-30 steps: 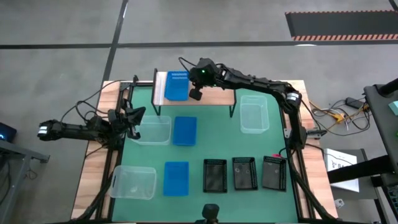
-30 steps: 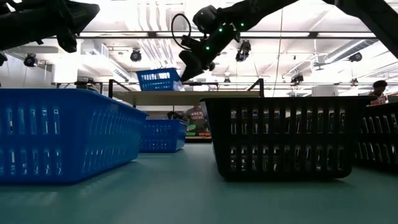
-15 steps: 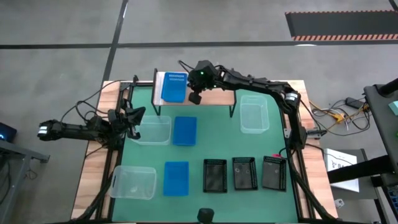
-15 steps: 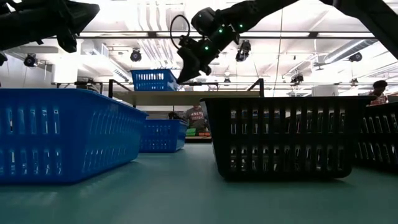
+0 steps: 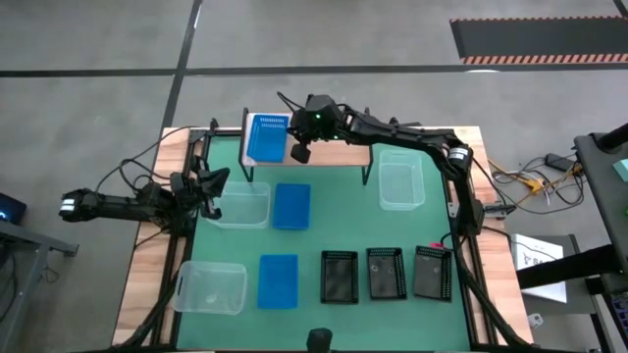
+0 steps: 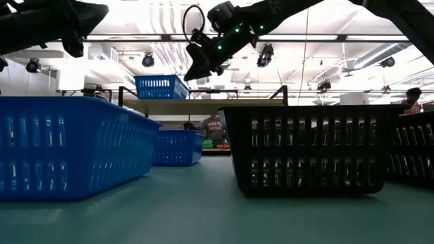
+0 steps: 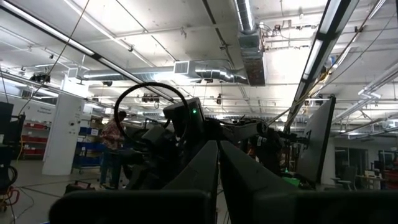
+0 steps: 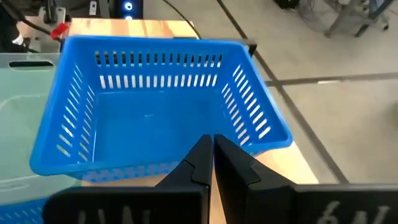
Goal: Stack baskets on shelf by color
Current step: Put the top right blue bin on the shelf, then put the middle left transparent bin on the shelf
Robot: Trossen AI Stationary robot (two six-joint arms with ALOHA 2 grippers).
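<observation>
A blue basket [image 5: 266, 138] stands on the left end of the wooden shelf [image 5: 343, 153] at the table's far side; it also shows in the low view [image 6: 161, 87] and the right wrist view [image 8: 155, 118]. My right gripper [image 5: 297, 153] [image 8: 212, 140] is shut, just right of this basket, at its right-hand wall. My left gripper [image 5: 212, 184] is shut and empty, raised above the table's left part, by a clear basket [image 5: 241, 205]. My right gripper has its shut fingertips [image 8: 202, 149] at the top rim of the blue basket's right-hand long wall [image 8: 124, 163], near its middle. The fingers come from the table's right, slanting down, and hide the exact spot of contact. The basket stands level on the shelf top.
On the green table lie two more blue baskets [image 5: 291, 206] [image 5: 279, 280], two more clear ones [image 5: 211, 287] [image 5: 400, 179], and three black ones [image 5: 340, 276] [image 5: 386, 272] [image 5: 432, 272] in a row near the front. The shelf's middle and right part is bare.
My right gripper has moved toward the table's left along the shelf, staying shut. The blue basket has slid with it to the shelf's left end; it stood slightly tilted a second ago and now stands level.
</observation>
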